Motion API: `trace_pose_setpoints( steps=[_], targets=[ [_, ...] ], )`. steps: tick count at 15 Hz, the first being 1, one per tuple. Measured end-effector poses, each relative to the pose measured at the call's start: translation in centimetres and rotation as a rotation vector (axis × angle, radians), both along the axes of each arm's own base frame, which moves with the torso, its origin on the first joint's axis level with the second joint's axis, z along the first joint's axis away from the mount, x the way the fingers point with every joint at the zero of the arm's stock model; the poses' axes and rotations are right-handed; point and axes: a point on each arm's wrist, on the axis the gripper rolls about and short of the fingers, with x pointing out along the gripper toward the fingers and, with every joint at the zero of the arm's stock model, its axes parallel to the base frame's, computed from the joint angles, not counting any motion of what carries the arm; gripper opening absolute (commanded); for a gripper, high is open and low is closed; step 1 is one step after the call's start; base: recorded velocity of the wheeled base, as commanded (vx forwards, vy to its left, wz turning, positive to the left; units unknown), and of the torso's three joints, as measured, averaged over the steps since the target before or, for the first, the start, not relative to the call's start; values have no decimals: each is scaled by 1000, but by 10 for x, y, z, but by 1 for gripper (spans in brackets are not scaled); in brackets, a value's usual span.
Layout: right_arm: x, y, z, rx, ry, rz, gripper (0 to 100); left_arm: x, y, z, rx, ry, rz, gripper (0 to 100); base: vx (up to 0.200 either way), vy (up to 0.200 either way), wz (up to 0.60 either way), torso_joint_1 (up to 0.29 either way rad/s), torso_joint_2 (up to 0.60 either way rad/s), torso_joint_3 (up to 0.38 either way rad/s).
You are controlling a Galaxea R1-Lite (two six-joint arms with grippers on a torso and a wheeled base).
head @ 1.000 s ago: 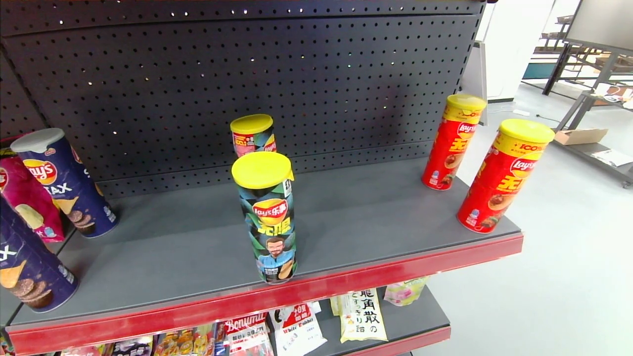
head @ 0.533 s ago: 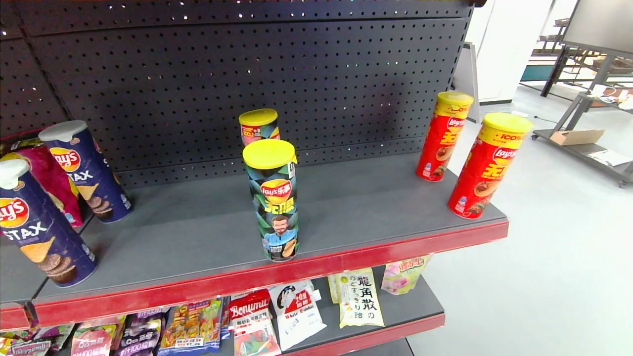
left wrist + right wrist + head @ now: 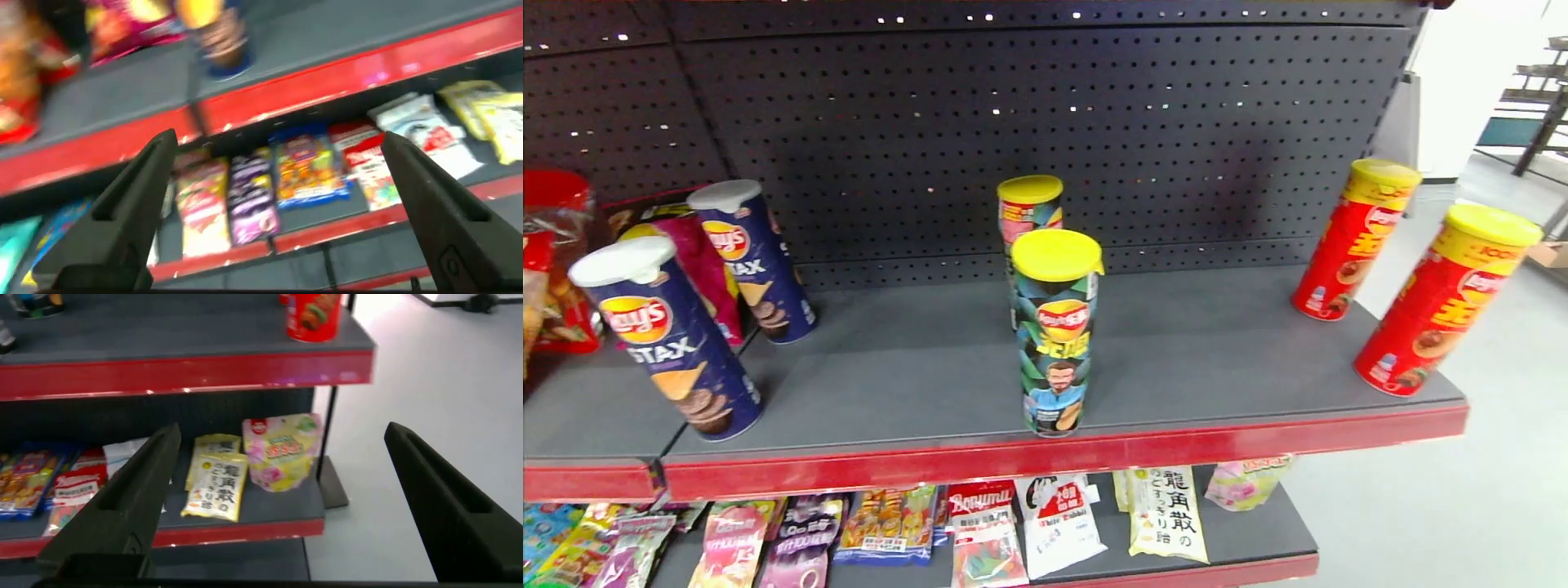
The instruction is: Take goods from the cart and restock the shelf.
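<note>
A grey shelf point(image 3: 915, 376) with a red front edge point(image 3: 1062, 449) holds upright chip cans. Two dark patterned cans with yellow lids point(image 3: 1055, 331) point(image 3: 1027, 211) stand one behind the other in the middle. Two red cans point(image 3: 1354, 238) point(image 3: 1445, 298) stand at the right end, two navy cans point(image 3: 670, 339) point(image 3: 753, 261) at the left. My left gripper point(image 3: 278, 196) is open and holds nothing, facing the lower shelf's snack bags point(image 3: 302, 167). My right gripper point(image 3: 282, 486) is open too, in front of the lower shelf point(image 3: 245, 514) below a red can point(image 3: 312, 316).
The perforated back panel point(image 3: 1013, 122) rises behind the cans. Snack bags point(image 3: 980, 531) fill the lower shelf. A pink bag point(image 3: 282, 451) and a yellow bag point(image 3: 216, 486) lie near the lower shelf's right end. Open floor point(image 3: 1462, 506) lies right of the shelf.
The whole head view has shifted, so the camera has turned left: the shelf and cans now sit further right in the picture and more of the left-hand goods show. The cans themselves have not moved.
</note>
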Motion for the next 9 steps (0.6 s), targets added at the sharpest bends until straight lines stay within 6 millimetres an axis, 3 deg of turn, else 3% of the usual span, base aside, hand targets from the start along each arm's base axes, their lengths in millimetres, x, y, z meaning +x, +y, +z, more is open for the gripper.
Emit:
trace_pose_setpoints(
  steps=[4,9],
  targets=[
    [0,0,0,2,0,1,100,1,0,-2,-8,6,8,100,0,0,0,0,0,0],
    [0,0,0,6,0,4,100,3,-1,-2,-165,-21,-31,100,0,0,0,0,0,0]
  ],
)
